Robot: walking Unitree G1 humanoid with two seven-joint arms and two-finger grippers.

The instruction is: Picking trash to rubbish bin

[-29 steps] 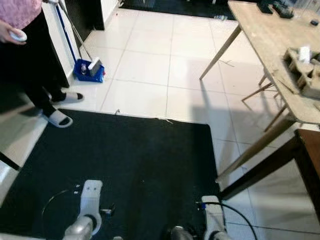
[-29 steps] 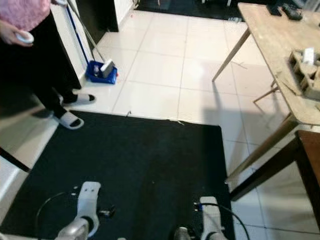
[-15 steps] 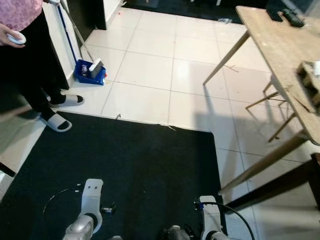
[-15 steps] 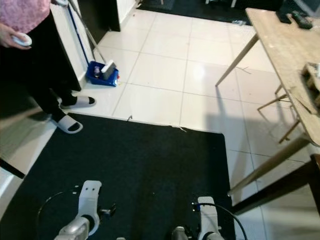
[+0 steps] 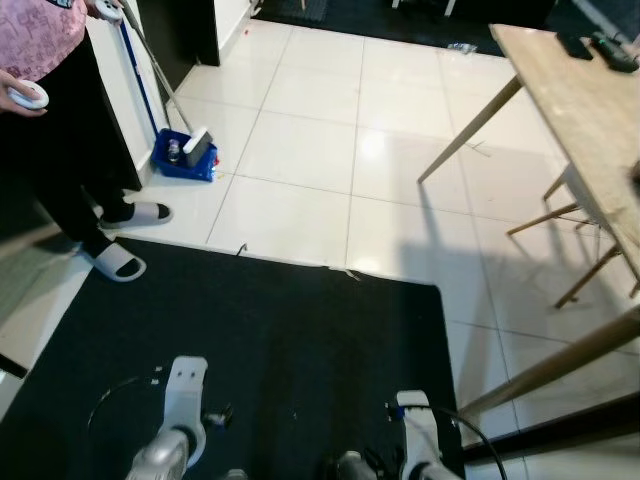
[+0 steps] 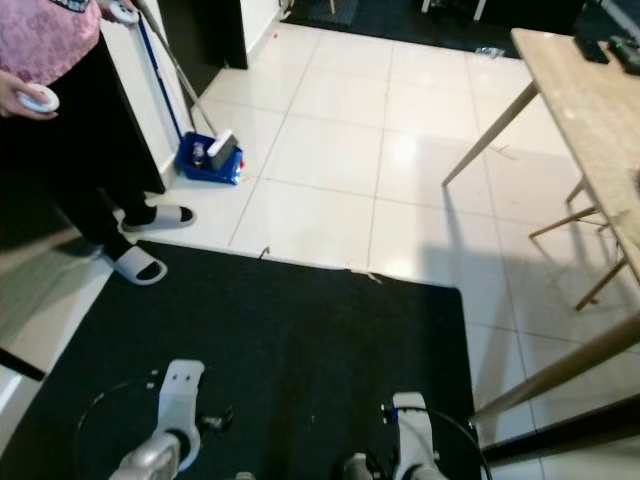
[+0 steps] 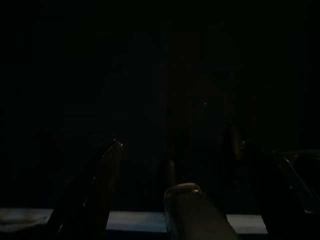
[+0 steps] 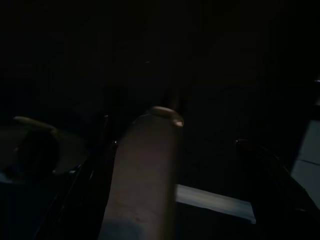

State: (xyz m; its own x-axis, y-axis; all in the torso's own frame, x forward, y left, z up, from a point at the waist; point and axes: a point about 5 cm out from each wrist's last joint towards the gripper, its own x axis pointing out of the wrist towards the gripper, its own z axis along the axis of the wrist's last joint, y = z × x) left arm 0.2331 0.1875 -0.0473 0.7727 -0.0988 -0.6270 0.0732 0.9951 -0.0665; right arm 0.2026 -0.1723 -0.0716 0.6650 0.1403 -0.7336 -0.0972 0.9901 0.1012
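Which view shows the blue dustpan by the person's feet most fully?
The right eye view: the blue dustpan sits further from the frame edge, its contents clearer. The left eye view shows the same thing nearer the left side. Both wrist views are too dark to make it out.

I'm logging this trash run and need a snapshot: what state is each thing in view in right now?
Left arm: hanging low over the rug, idle.
Right arm: hanging low over the rug, idle.
Black rug: lying flat on the tiles.
Blue dustpan: on the floor, a small bottle and a white item inside.
Wooden table: standing, at the robot's right.
Person: standing, a white controller in each hand.
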